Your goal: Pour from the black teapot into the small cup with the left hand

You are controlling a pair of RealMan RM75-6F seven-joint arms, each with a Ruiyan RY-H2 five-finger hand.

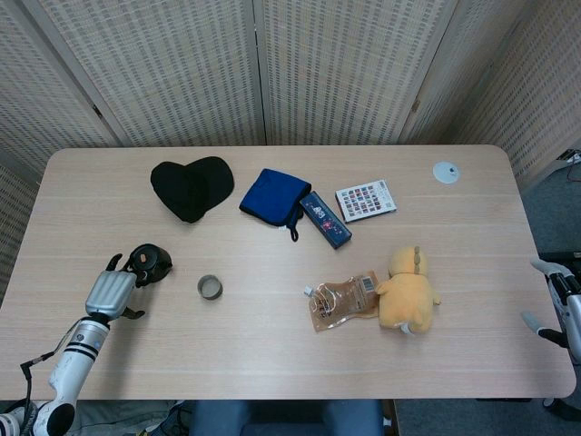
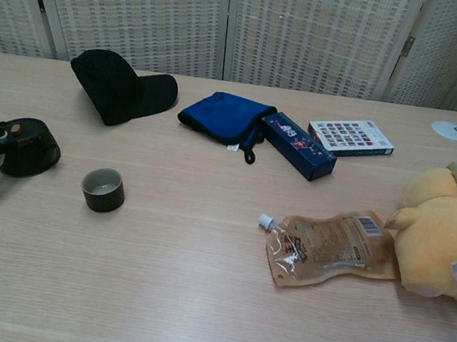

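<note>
Head view shows the left robot hand (image 1: 108, 292) at the lower left of the frame, fingers spread against the near-left side of the black teapot (image 1: 151, 262), not clearly closed round it; whether it grips cannot be told. The teapot stands upright on the desk (image 1: 272, 345), with the small cup (image 1: 210, 287) just to its right and apart from it. At the far right edge the right robot hand (image 1: 556, 304) hangs off the desk, fingers apart, holding nothing.
</note>
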